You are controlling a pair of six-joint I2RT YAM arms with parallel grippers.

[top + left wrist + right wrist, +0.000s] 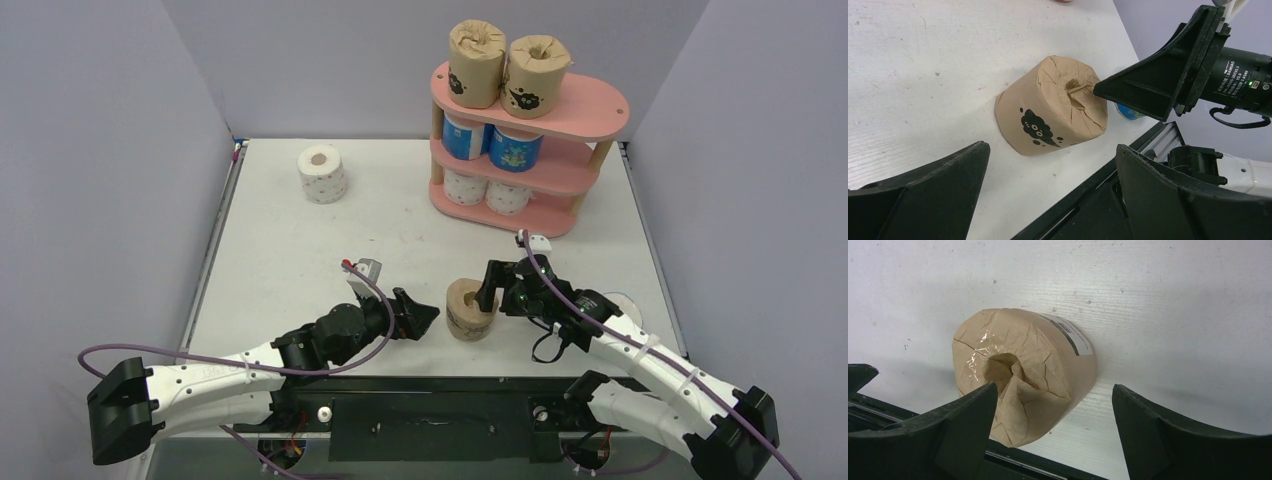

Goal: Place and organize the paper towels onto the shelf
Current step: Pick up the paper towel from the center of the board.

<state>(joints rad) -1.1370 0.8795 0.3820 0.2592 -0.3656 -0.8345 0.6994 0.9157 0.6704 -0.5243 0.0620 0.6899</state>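
Brown animal-print roll (1023, 350) stands before your right gripper's (1053, 389) spread, empty jaws; straddle it squarely, then close gently.

Table (300, 250): shelf (590, 105), brown roll (468, 310), white roll (322, 173)

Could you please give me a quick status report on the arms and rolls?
Left gripper open, beside brown roll. Right gripper open over it, not gripping. Shelf holds six; white roll loose far left. Nothing blocking.
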